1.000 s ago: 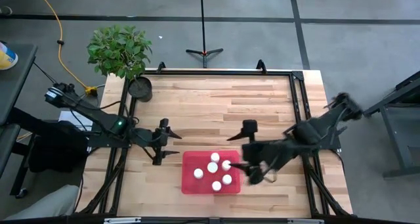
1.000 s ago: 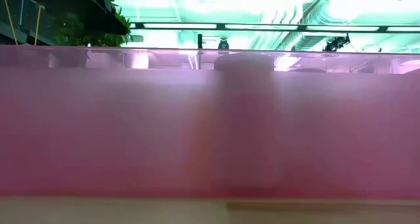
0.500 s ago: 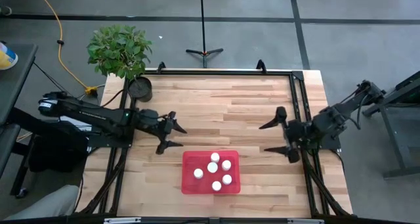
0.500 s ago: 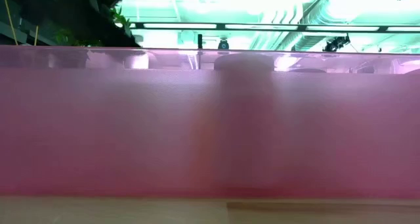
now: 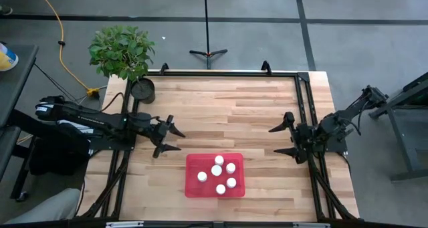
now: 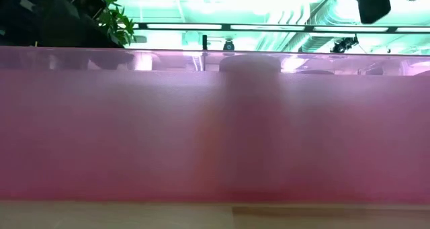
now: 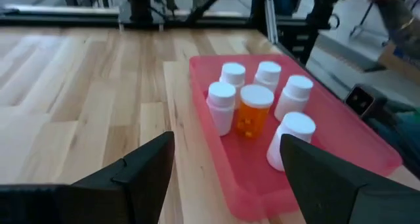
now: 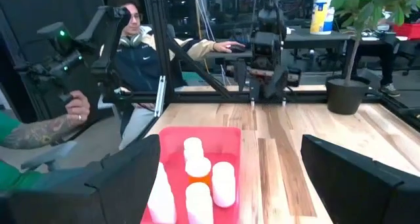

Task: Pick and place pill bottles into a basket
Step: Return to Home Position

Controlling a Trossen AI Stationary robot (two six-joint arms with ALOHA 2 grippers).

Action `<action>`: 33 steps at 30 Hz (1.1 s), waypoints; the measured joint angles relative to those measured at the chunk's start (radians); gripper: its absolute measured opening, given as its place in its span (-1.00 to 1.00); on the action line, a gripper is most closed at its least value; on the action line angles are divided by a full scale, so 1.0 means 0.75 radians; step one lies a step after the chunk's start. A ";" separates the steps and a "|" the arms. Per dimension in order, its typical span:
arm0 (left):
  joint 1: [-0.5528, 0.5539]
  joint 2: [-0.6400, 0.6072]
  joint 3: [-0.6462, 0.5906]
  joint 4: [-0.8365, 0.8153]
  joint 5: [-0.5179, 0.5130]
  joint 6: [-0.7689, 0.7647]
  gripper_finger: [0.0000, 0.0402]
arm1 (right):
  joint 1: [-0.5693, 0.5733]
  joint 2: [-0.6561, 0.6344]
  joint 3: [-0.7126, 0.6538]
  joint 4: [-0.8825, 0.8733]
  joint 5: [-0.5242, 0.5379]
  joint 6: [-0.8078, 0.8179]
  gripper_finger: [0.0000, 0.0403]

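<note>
Six white-capped pill bottles (image 5: 218,170) stand clustered in the red basket (image 5: 194,162) at the front middle of the desk (image 5: 227,107), the left wrist view revealing one orange bottle (image 7: 254,111) where overhead shows only caps, while the left gripper (image 5: 175,140) and right gripper (image 5: 274,140) hang wide open, well clear on either side.

Your left arm reaches in low from the left, and your left gripper (image 5: 177,140) points right with its fingers spread wide. Your right arm sits folded at the right side, the right gripper (image 5: 274,140) facing left toward the other, fingers equally wide apart.
</note>
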 joint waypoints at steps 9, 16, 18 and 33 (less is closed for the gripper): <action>-0.001 -0.141 -0.074 -0.014 0.061 -0.024 0.54 | 0.000 0.000 -0.171 0.255 0.079 -0.069 0.78; -0.001 -0.203 -0.110 -0.040 0.072 -0.035 0.54 | 0.000 -0.001 -0.335 0.447 0.052 -0.057 0.78; -0.001 -0.211 -0.116 -0.040 0.076 -0.035 0.54 | 0.000 0.000 -0.363 0.479 0.051 -0.049 0.78; -0.001 -0.215 -0.117 -0.081 0.081 -0.034 0.54 | 0.090 0.001 -0.476 0.793 0.211 -0.314 0.78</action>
